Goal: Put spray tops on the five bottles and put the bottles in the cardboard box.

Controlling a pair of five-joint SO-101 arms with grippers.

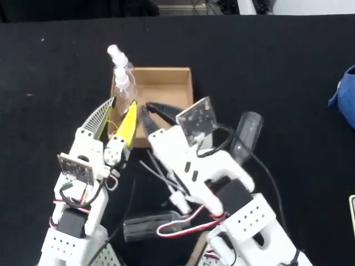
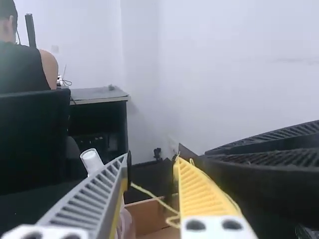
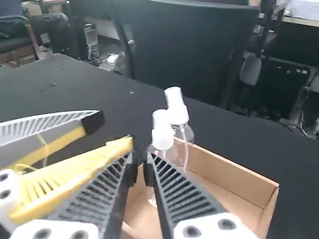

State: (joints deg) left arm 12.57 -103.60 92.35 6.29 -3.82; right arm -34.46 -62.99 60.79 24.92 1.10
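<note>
From above, we see the cardboard box (image 1: 166,91) on the black desk (image 1: 266,72). Two bottles stand upright in its corner, the near bottle (image 1: 123,86) and the far bottle (image 1: 118,58), both with tops on. The left gripper (image 1: 122,103) is wide open and holds nothing, close to the near bottle. In the left wrist view, a spray top (image 2: 91,160) shows beside the grey finger (image 2: 94,194). In the right wrist view, the right gripper (image 3: 141,158) is parted only a slit and is empty, just before the near bottle (image 3: 162,132).

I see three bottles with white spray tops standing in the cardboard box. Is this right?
Not quite. Two bottles with white spray tops stand in the cardboard box, not three. The right wrist view shows both, close together at one corner.
</note>
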